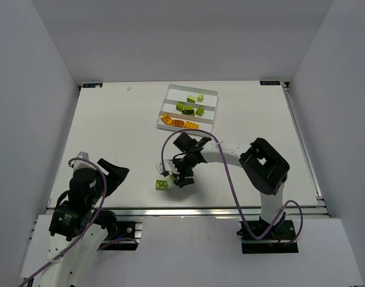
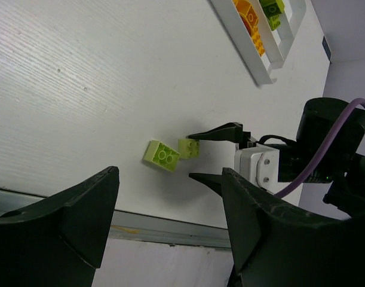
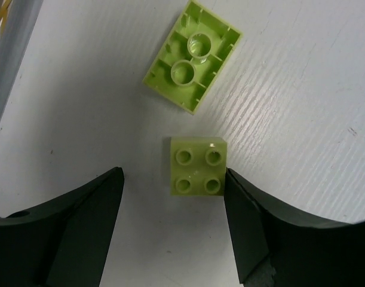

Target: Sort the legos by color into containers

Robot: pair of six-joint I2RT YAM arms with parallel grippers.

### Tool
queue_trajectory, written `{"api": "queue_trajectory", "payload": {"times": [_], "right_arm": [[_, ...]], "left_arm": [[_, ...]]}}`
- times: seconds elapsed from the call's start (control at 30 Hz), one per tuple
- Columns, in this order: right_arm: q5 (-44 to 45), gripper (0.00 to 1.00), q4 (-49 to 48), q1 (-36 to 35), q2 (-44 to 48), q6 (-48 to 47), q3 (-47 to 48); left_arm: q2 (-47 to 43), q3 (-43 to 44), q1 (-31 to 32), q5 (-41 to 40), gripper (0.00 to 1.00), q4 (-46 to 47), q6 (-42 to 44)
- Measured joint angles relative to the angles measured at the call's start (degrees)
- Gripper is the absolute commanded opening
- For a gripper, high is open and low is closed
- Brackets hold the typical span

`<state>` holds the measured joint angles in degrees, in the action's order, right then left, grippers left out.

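White walls (image 1: 27, 89) closed in a pale table (image 1: 110, 131), with the tray (image 1: 213, 110) at its far middle: orange bricks (image 1: 179, 123) lay in the nearest slot and green bricks (image 1: 189, 109) in the two beyond. Two green ones were not yet sorted, near the front edge and well apart from the tray. The right gripper (image 1: 180, 179) hung low over them with its jaws wide and nothing held. A small brick (image 3: 198, 165), studs up, sat between its fingers, close against the one on the right of the wrist view; whether it touched I could not tell. Just beyond it lay an upturned brick (image 3: 191, 55), hollow side showing. The left gripper (image 2: 170, 239) was parked at the near left, also wide and empty. The step in hand looked like the pick of the small brick. The next move would likely call for centring the jaws on it, closing without nudging its neighbour, then carrying it to a green slot.
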<state>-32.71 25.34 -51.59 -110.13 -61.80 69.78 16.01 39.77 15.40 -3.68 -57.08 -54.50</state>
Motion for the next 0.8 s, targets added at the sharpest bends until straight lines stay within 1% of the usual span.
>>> {"api": "queue_trajectory", "payload": {"times": [0.07, 0.13, 0.27, 0.3, 0.37, 0.4, 0.5, 0.63, 0.8], "right_arm": [[0.6, 0.70, -0.4, -0.6, 0.0, 0.4, 0.1], [1.3, 0.64, -1.2, -1.1, 0.0, 1.0, 0.2], [2.4, 0.42, -2.8, -1.6, -0.2, 1.9, 0.3], [2.6, 0.31, -3.0, -1.6, -0.2, 2.1, 0.3], [2.8, 0.20, -3.1, -1.6, -0.2, 2.6, 0.4], [2.8, 0.12, -3.1, -1.5, -0.2, 2.6, 0.4], [3.5, 0.00, -2.4, -1.0, -0.1, 3.2, 0.7], [4.5, 0.00, -0.6, 1.2, 1.3, 8.3, 1.8], [8.0, 0.00, -0.8, 8.6, 2.8, 21.0, 9.4]], "left_arm": [[0.0, -0.3, 0.0, 0.0, 0.79, -0.4, -0.3], [0.0, -0.7, 0.0, 0.1, 0.79, -0.4, -0.5], [0.0, -1.4, 0.0, 0.9, 0.78, -0.2, -1.2], [0.0, -1.8, 0.0, 1.2, 0.77, 0.1, -1.4], [0.3, -3.3, 0.0, 2.7, 0.77, 1.1, -2.1], [0.6, -4.2, 0.0, 3.6, 0.76, 1.7, -2.4], [3.0, -7.0, 0.0, 6.5, 0.75, 3.6, -3.5], [8.8, -10.1, 0.0, 10.5, 0.75, 6.8, -4.5], [17.9, -11.6, 0.9, 14.3, 0.75, 11.8, -4.0]]}}
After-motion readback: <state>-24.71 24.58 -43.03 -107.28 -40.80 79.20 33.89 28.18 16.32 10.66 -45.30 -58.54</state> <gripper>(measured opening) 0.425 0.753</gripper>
